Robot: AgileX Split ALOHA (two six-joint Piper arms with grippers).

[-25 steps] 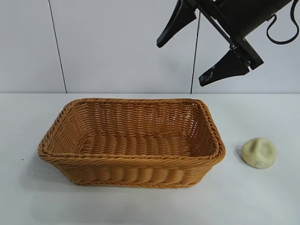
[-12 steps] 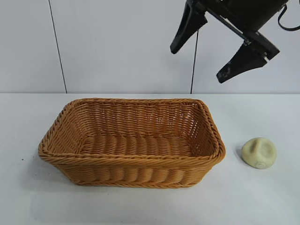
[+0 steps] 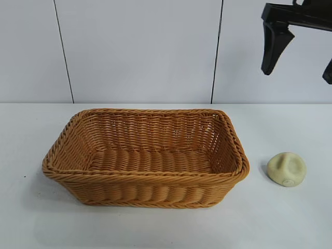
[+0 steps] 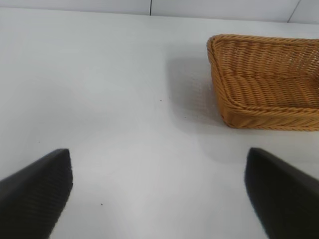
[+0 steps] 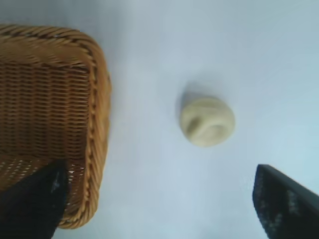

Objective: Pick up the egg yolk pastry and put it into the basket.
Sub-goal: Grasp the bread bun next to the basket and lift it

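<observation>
The egg yolk pastry, a small pale cream dome with a dented top, lies on the white table just right of the basket, a large golden-brown wicker one. High above the pastry, at the top right of the exterior view, my right gripper hangs open with nothing in it. Its wrist view looks down on the pastry and the basket's end rim, the right gripper wide apart. My left gripper is open over bare table, with the basket off to one side.
A white panelled wall stands behind the table. Bare white tabletop surrounds the basket and the pastry.
My right gripper has swung rightward, from above the basket's right end to above the pastry, and its fingers now point more straight down. Pastry and basket have not moved.
</observation>
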